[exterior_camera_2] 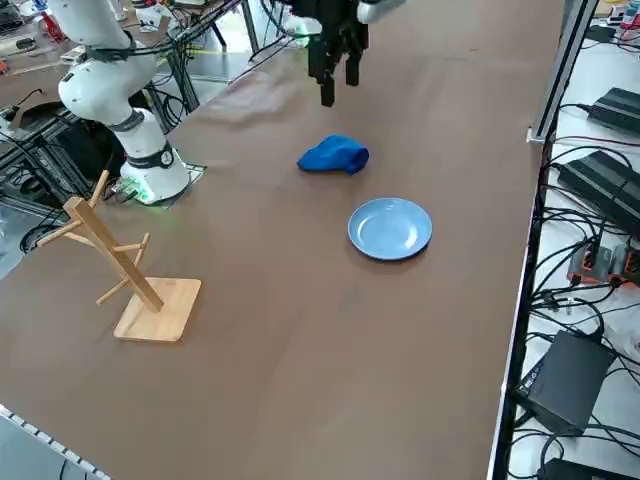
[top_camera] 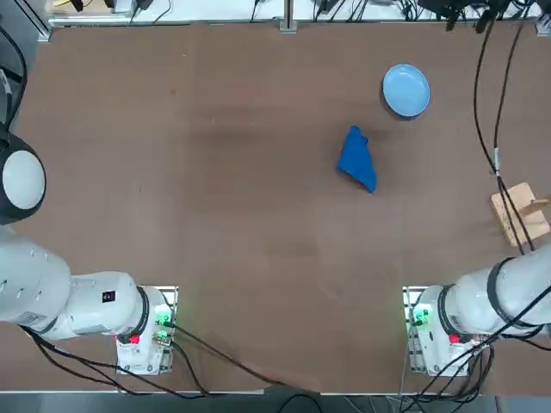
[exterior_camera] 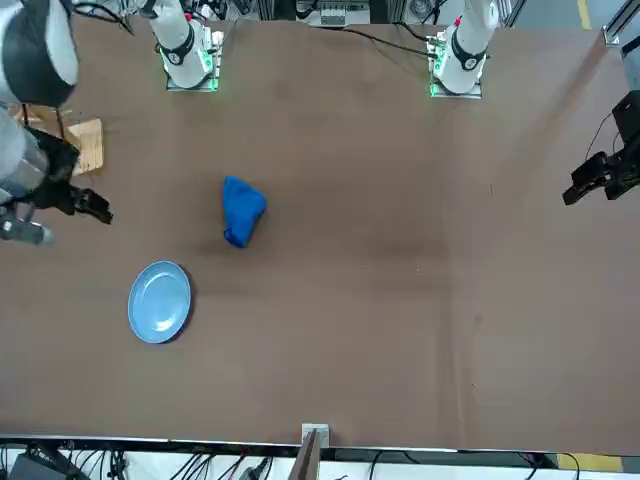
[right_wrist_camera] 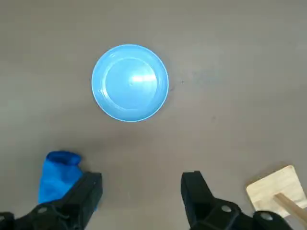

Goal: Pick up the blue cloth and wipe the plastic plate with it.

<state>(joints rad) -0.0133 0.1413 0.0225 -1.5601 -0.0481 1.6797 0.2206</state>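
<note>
Brown and matte, the table (top_camera: 215, 215) carries three loose items, all in its right half as seen from overhead. Leftmost of these is the blue cloth (top_camera: 356, 159), a deep royal-blue rag lying bunched in an uneven heap on the bare surface, roughly midway between the near and far edges. Farther back and slightly to the right lies the plastic plate (top_camera: 405, 89), a pale sky-blue round dish with a raised rim, right way up and empty; it sits near the cloth but apart from it, with a strip of bare table between the two. At the right edge, nearer than both, stands a wooden rack (top_camera: 522, 213) on a square base, with an upright stem and short pegs; cables hang across it in the overhead view. The right gripper (right_wrist_camera: 141, 189) hangs high above the table, pointing down, above the area between cloth and rack. Its two black fingers (right_wrist_camera: 86, 191) stand wide apart and hold nothing. In the wrist view the plate lies beyond the fingertips, the cloth beside one finger and the rack's base beside the other.
</note>
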